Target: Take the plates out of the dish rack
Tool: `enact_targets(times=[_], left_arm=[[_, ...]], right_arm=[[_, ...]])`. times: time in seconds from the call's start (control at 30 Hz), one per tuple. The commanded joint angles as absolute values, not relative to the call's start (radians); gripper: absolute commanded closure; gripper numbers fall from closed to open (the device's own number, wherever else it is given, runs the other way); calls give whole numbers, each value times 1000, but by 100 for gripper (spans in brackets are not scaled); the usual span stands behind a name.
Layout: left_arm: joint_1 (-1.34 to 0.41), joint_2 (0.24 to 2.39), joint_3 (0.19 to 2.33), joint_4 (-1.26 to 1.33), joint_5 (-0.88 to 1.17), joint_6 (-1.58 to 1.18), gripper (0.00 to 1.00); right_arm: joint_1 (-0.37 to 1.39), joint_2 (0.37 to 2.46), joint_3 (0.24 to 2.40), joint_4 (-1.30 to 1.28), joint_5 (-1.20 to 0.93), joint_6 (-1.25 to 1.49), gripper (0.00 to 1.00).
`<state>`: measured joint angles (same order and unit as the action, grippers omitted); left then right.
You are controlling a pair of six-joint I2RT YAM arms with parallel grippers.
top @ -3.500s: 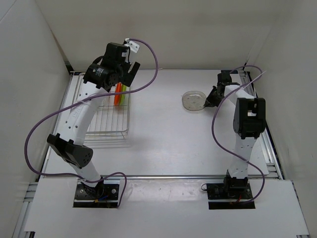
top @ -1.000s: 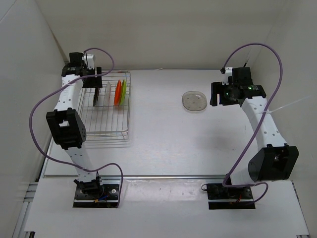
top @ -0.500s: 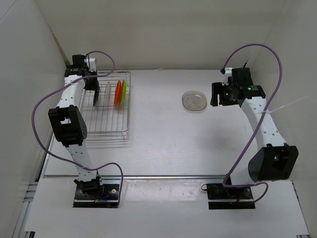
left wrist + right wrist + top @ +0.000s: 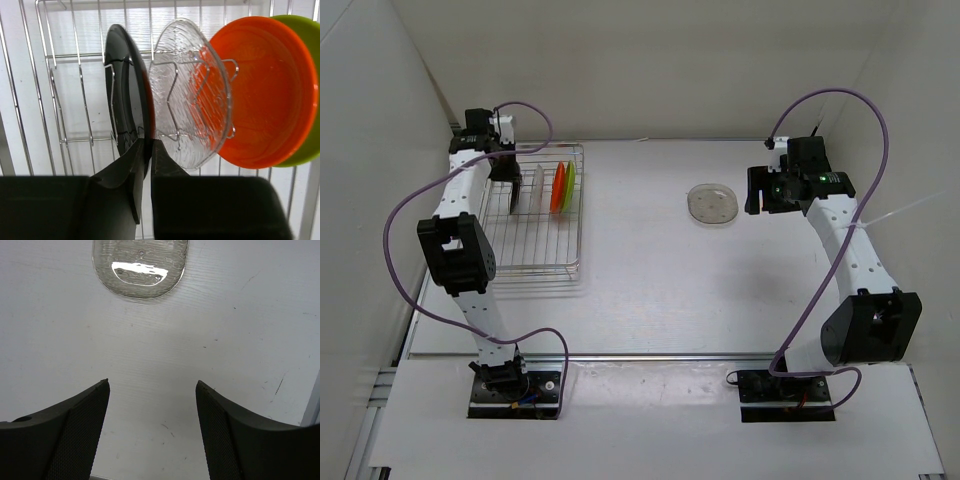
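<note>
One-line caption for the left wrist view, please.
Left gripper shut on the black plate in the rack; clear plate, orange plate and green plate stand beside it.

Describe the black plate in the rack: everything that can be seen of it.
The black plate is small, round, shallow and glossy, plastic or glazed by its look. It stands on edge in the dish rack, between upright wire prongs, seen nearly edge-on from the left wrist. It is the end one of the row, with the clear plate close beside it; whether they touch is unclear. The left gripper is shut on its near rim.
</note>
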<state>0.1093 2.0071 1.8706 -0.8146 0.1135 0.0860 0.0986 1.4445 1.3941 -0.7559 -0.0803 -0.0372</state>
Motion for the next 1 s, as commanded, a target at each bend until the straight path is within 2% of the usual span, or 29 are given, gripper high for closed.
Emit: enact_targets(times=[0.0, 0.23, 0.37, 0.47, 0.5, 0.57, 0.6, 0.63, 0.7, 0.83, 0.9, 0.97], left_arm=[[109, 1942, 1940, -867, 139, 74, 89], [98, 1789, 2057, -991, 202, 161, 89], [69, 1655, 2048, -1029, 225, 224, 89], [-3, 1543, 1990, -1049, 166, 276, 89], [-76, 1514, 1968, -1040, 132, 293, 89], [-171, 1431, 1893, -1028, 2, 360, 89], [-278, 1410, 1864, -1002, -52, 385, 89], [-337, 1378, 1836, -983, -184, 406, 89], [-450, 1368, 1773, -957, -311, 475, 89], [-790, 1359, 1634, -834, -706, 638, 89], [-868, 1359, 1539, -784, -817, 762, 89], [-946, 1368, 1493, -729, -866, 830, 89]], right_arm=[[100, 1436, 1411, -726, -72, -41, 27], [100, 1436, 1420, -735, -72, -41, 27], [100, 1436, 1430, -735, -72, -41, 27], [100, 1427, 1451, -756, -72, -43, 27], [100, 1414, 1451, -765, -102, -55, 26], [100, 1396, 1463, -776, -152, -64, 26], [100, 1385, 1486, -776, -207, -64, 24], [100, 1385, 1506, -794, -247, -64, 22], [100, 1397, 1590, -851, -343, -75, 18], [81, 1420, 1735, -903, -518, -28, 9], [71, 1420, 1804, -904, -612, -17, 0], [71, 1439, 1845, -913, -669, 6, 0]])
